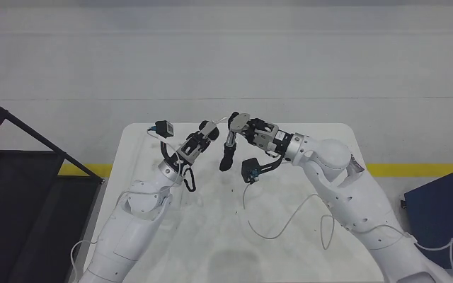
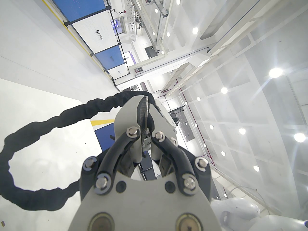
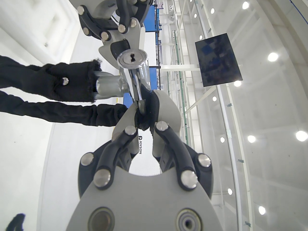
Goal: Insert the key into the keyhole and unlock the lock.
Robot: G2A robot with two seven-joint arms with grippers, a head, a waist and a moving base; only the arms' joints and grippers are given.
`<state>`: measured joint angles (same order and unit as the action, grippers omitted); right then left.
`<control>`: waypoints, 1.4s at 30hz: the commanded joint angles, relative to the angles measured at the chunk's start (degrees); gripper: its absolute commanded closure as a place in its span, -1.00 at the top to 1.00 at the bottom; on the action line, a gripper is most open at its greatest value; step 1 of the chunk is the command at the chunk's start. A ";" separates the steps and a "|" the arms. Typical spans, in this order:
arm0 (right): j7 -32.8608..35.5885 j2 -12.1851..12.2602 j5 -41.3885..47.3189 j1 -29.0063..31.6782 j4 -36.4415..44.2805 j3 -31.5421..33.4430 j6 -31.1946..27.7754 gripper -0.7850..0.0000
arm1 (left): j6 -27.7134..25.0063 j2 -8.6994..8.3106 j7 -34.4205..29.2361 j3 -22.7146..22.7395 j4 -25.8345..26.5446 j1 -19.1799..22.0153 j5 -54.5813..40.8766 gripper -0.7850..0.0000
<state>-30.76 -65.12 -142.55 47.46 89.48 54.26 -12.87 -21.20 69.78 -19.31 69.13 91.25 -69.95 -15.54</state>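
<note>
My right gripper (image 1: 235, 127) (image 3: 144, 98) is shut on the lower end of a chrome lock (image 3: 134, 73), held in the air over the table's far edge. The round keyhole face (image 3: 131, 57) is turned toward the right wrist camera and has nothing in it. A black sleeved cable (image 3: 48, 82) (image 1: 226, 157) runs off the lock's side barrel and hangs down. My left gripper (image 1: 210, 130) (image 2: 144, 99) is just behind the lock head, fingers pressed together on a thin flat piece, apparently the key, seen edge-on. The cable loops (image 2: 36, 126) beside it.
Under both arms lies the white table (image 1: 311, 148), with a thin white wire (image 1: 283, 226) curling over its near right part. Its far edge is well below the grippers. A dark slanted bar (image 1: 42, 145) stands off the left side.
</note>
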 commanded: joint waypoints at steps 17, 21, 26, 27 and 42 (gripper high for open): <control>0.14 -1.33 1.45 -2.52 -3.41 -2.12 0.76 -1.00 | 0.00 0.00 0.00 0.00 0.00 0.00 0.00 -1.00; 0.33 -1.87 1.80 -3.75 -4.08 -3.06 1.06 -1.00 | 0.00 0.00 0.00 0.00 0.00 0.00 0.00 -1.00; 0.53 -2.63 2.53 -5.50 -5.53 -4.19 1.64 -1.00 | 0.00 0.00 0.00 0.00 0.00 0.00 0.00 -1.00; 0.53 -2.78 2.55 -5.83 -5.79 -4.45 1.76 -1.00 | 0.00 0.00 0.00 0.00 0.00 0.00 0.00 -1.00; 0.99 -2.82 0.15 -6.05 -10.11 -2.86 2.53 -1.00 | 0.00 0.00 0.00 0.00 0.00 0.00 0.00 -1.00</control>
<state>-29.67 -68.16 -142.14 41.06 79.41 50.69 -10.20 -21.20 69.78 -19.31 69.13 91.25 -69.95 -15.54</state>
